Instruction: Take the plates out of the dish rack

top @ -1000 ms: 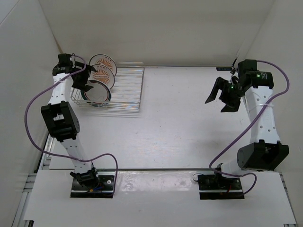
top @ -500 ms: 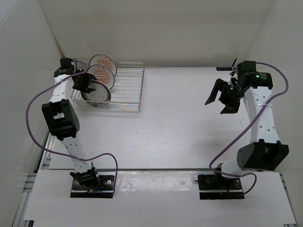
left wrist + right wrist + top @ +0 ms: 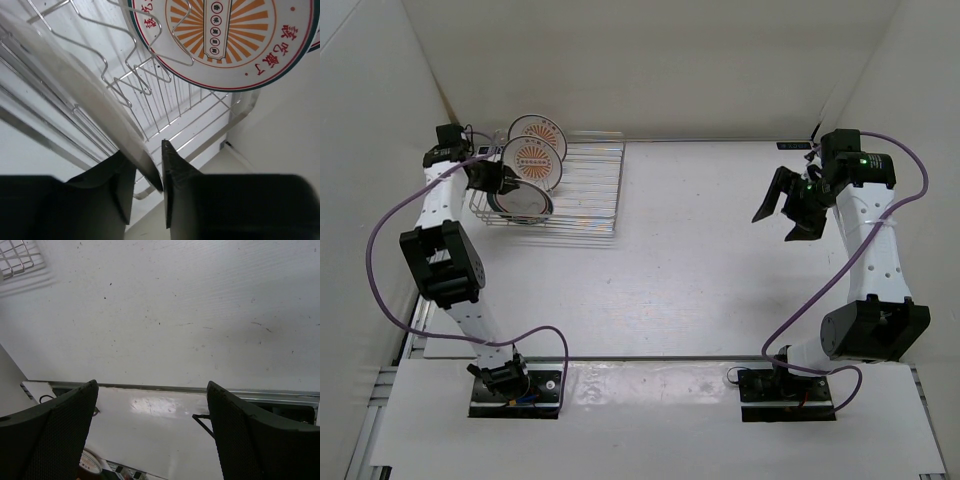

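The dish rack (image 3: 588, 195) stands at the far left of the table with three plates upright in it. Two white ones with an orange sunburst (image 3: 537, 130) (image 3: 537, 160) stand behind a pale plate with a dark rim (image 3: 523, 200). My left gripper (image 3: 493, 178) is at that front plate's left edge. In the left wrist view the plate's rim (image 3: 80, 90) runs edge-on between my fingers, and the left gripper (image 3: 150, 172) is closing on it. A sunburst plate (image 3: 225, 35) shows beyond, above the rack's wires (image 3: 165, 100). My right gripper (image 3: 785, 205) hangs open over the right side, holding nothing.
White walls stand close behind and to the left of the rack. The right wrist view shows bare table, the rack's corner (image 3: 17, 257) and the metal strip at the table's near edge (image 3: 200, 388). The arm bases sit at the near edge.
My left gripper has shifted slightly to the front plate's edge and its jaws are closing onto the rim. The right arm has not moved.
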